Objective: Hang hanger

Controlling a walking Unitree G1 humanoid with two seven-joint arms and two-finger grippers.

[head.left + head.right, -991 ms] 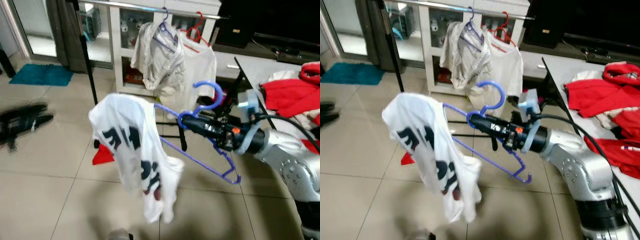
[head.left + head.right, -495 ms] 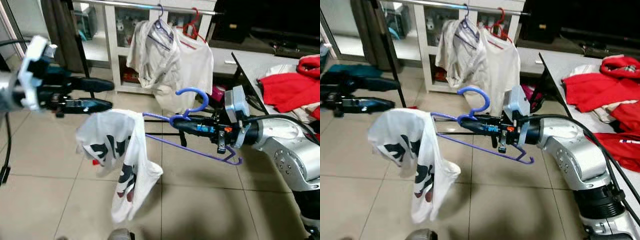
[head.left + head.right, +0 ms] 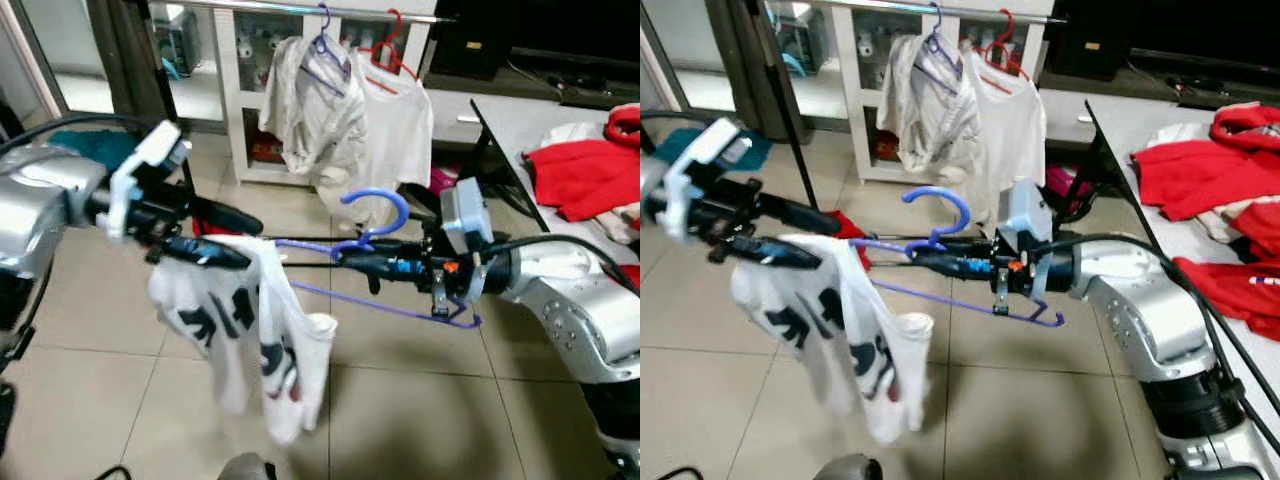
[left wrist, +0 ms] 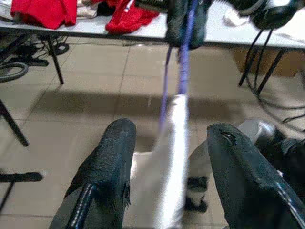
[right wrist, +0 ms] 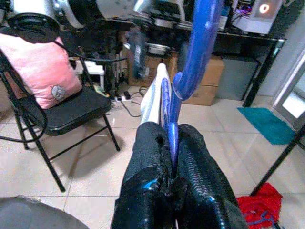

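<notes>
A blue hanger [image 3: 375, 205] lies roughly level in front of me, hook upward, and my right gripper [image 3: 345, 260] is shut on its neck [image 5: 170, 138]. A white T-shirt [image 3: 255, 340] with black and red print droops from the hanger's left end. My left gripper [image 3: 252, 243] has come in from the left and stands open, one finger on each side of that shirt-covered end [image 4: 171, 143]. The clothes rail [image 3: 290, 9] runs across the back, above and beyond the hanger.
Two white garments [image 3: 345, 115] hang on the rail from a blue and a red hanger. The rail's black stand pole [image 3: 168, 100] rises at the left. A table [image 3: 505, 125] with red clothes [image 3: 585, 175] is on the right. Tiled floor lies below.
My left arm has swung in closer, so its open fingers now straddle the shirt end of the hanger. The right gripper keeps its hold; the hanger has levelled out.
</notes>
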